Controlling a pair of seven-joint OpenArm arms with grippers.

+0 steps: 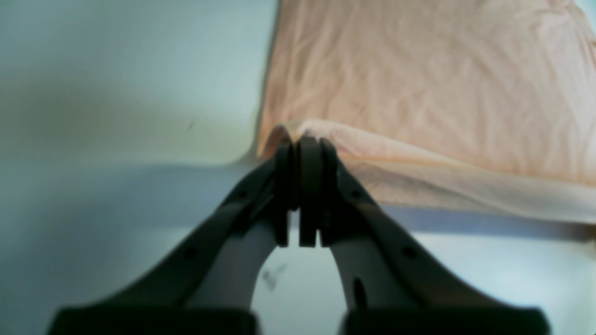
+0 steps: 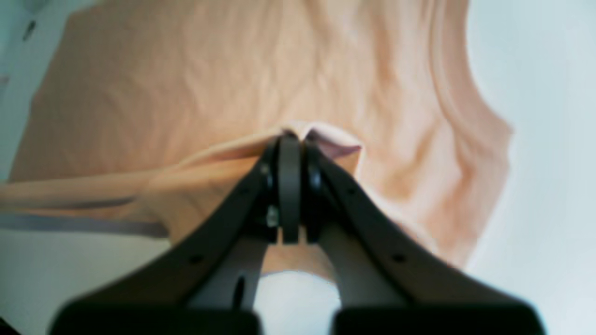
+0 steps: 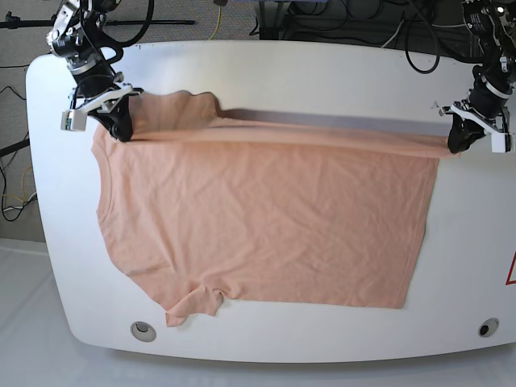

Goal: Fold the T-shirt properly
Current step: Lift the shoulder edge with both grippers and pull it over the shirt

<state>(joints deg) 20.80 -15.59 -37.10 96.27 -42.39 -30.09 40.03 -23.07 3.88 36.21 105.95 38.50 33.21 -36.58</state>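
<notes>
The peach T-shirt (image 3: pixel 266 218) lies spread and wrinkled across the white table (image 3: pixel 468 242), its far edge lifted into a taut line between both arms. My left gripper (image 3: pixel 456 145), at the base view's right, is shut on the hem corner; the left wrist view shows the left gripper (image 1: pixel 302 139) pinching a fold of the T-shirt (image 1: pixel 419 93). At the base view's left my right gripper (image 3: pixel 122 131) is shut on the shoulder end. From the right wrist camera, the right gripper (image 2: pixel 291 137) clamps the raised edge of the T-shirt (image 2: pixel 209 93). One sleeve (image 3: pixel 193 305) points toward the front edge.
Two round holes sit near the table's front edge, one on the left (image 3: pixel 143 329) and one on the right (image 3: pixel 488 327). Cables (image 3: pixel 403 32) hang behind the far edge. A red mark (image 3: pixel 511 270) shows at the right rim.
</notes>
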